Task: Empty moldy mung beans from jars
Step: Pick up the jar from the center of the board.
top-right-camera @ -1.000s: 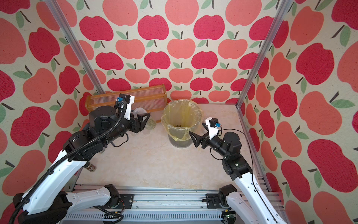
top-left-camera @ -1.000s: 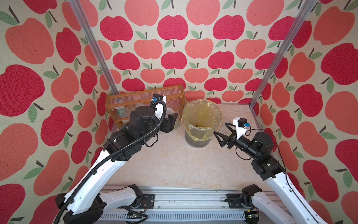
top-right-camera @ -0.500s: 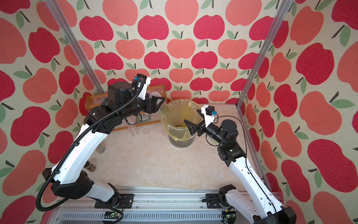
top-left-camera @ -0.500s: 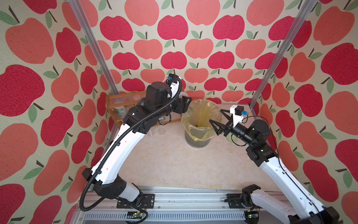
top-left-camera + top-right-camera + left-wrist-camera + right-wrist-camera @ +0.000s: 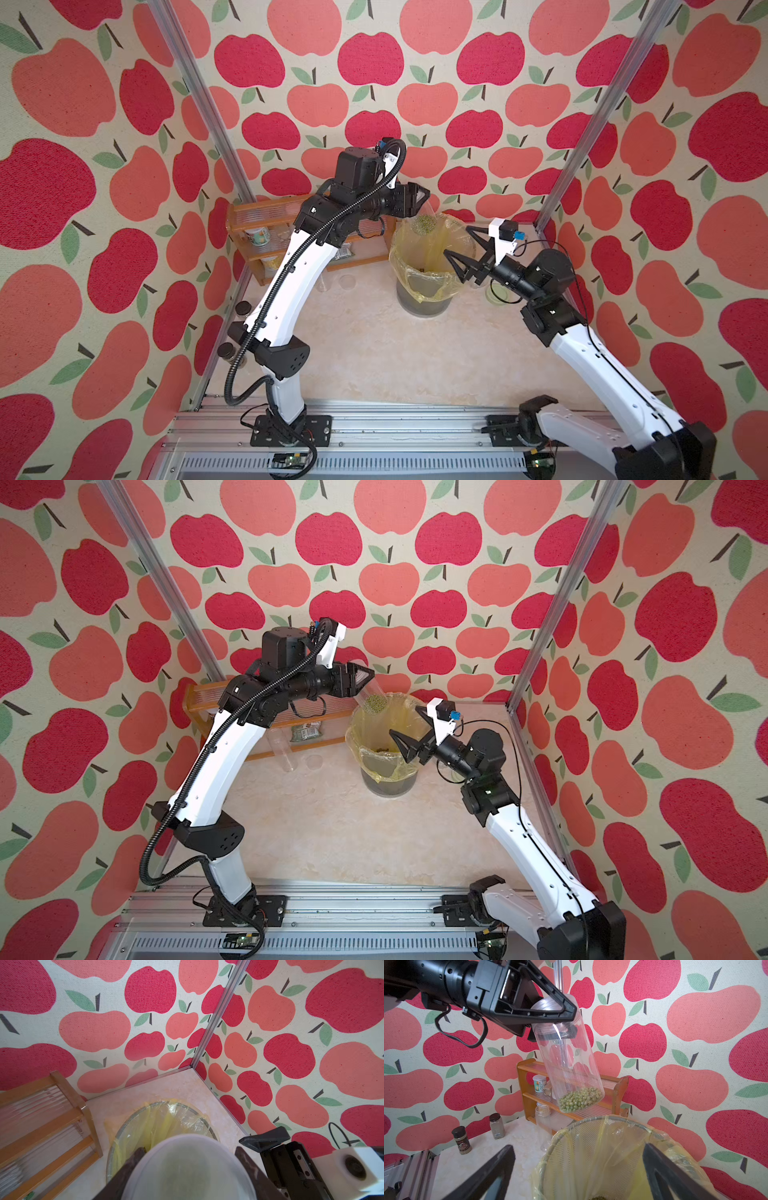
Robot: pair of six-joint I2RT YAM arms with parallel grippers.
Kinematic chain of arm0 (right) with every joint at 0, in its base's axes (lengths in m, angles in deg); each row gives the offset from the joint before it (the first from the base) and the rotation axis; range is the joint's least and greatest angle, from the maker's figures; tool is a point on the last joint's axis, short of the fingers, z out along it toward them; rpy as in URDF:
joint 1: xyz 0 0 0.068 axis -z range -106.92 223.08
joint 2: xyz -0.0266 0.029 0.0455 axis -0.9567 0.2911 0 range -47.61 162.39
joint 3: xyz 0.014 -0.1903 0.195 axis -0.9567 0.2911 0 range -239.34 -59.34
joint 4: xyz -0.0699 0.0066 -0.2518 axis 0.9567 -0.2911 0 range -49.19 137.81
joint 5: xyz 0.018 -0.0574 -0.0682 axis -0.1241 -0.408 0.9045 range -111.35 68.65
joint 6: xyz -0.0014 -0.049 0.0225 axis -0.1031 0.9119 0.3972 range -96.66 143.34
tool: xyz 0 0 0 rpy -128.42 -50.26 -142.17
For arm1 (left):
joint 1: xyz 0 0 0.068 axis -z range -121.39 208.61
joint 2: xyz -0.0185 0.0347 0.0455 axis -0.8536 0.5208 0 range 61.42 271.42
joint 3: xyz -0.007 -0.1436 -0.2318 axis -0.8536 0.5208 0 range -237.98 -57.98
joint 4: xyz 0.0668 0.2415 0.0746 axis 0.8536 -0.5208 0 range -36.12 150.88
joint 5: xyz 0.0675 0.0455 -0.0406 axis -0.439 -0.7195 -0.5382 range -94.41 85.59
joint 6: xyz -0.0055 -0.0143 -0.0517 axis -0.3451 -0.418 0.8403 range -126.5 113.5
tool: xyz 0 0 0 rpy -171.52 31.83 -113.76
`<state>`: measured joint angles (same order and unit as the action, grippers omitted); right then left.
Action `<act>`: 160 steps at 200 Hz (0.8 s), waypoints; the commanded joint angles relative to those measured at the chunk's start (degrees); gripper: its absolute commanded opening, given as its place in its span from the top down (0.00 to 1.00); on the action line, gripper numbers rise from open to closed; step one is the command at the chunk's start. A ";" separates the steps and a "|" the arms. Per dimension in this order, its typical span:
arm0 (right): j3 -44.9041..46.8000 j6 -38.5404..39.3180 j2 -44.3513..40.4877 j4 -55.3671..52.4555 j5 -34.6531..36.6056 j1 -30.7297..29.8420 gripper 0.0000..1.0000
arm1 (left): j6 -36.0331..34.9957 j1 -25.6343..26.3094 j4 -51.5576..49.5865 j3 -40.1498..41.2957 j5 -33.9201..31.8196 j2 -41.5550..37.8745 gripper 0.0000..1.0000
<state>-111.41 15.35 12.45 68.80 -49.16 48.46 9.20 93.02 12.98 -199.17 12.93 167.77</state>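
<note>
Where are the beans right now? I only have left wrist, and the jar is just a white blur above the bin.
Observer: Inside the jar. In the right wrist view the mung beans sit heaped at its lower end, and none are falling.
Operator: How's it held?
Observer: The left gripper clamps the upper end. The jar hangs tilted, with its lower end roughly over the back rim of the bin.
Operator: Right arm?
Observer: In both top views the right gripper hovers at the bin mouth, jaws wide open with nothing between them.
</note>
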 commanded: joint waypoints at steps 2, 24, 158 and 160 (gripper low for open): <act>-2.83 0.11 1.09 2.19 -2.56 0.07 0.01 | 1.94 -0.72 -2.10 -4.46 4.35 1.81 0.46; -3.56 0.38 2.37 3.72 -2.03 -0.07 0.01 | 2.99 -0.79 -1.78 -4.80 6.08 2.57 0.46; -18.30 7.89 17.00 -2.27 -6.89 -1.01 0.01 | 3.28 -0.49 -1.31 -5.50 10.78 4.13 0.46; -18.38 7.88 17.20 -2.27 -7.12 -1.04 0.01 | 3.28 -0.49 -1.25 -5.50 10.87 4.13 0.46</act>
<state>-127.22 21.40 28.16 68.47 -53.60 48.08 12.07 92.39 11.32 -202.51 21.35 170.94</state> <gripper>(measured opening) 0.992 0.664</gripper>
